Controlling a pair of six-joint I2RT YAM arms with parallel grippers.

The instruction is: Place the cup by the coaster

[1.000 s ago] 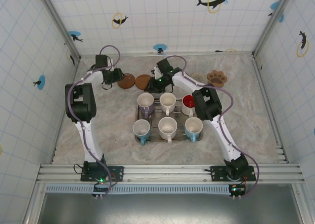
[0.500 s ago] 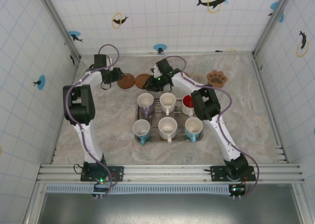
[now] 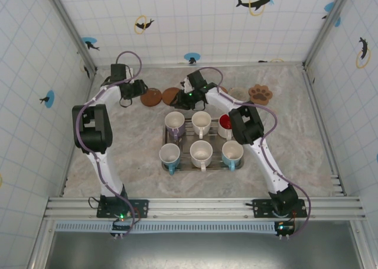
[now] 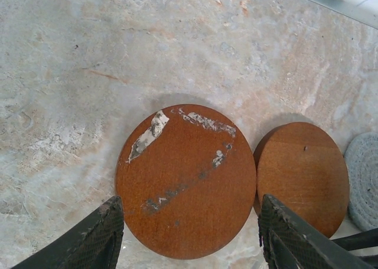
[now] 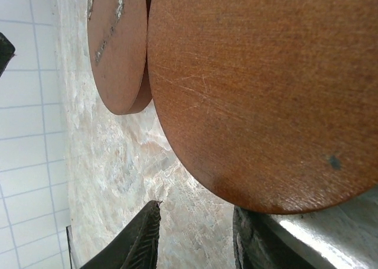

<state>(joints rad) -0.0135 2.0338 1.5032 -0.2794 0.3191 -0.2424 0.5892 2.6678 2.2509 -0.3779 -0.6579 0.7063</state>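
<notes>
None of the six cups [image 3: 201, 152] is in a claw yet. They all stand in the metal tray [image 3: 186, 140] in the middle of the top view, well apart from the brown coasters above it. Both arms reach up to those coasters instead.

Our left claw [image 4: 189, 224] is released, its fingers spread wide on either side of the scratched coaster [image 4: 186, 183] at the bottom of the left wrist view, not pinching it. Our right claw [image 5: 198, 210] is released too, with a narrow gap through which we see bare surface [image 4: 88, 74]. One of its fingers sits right at the rim of the plain coaster [image 5: 266, 97]; whether it touches we cannot tell.

We judge the step in hand to be arranging the coasters so a cup has room. The two brown discs lie just beside each other, almost touching, with a grey knitted mat [image 4: 361, 173] near the plain one at the right edge.

To do this well, we should keep the fingers low and level with the surface. We should nudge one disc slowly so it slides rather than tips or rides over its neighbour. The two claws work close together, so we must keep them from meeting. We want a bare patch beside the chosen coaster, wide enough for a cup's base, before either arm heads down the frame to the tray.
</notes>
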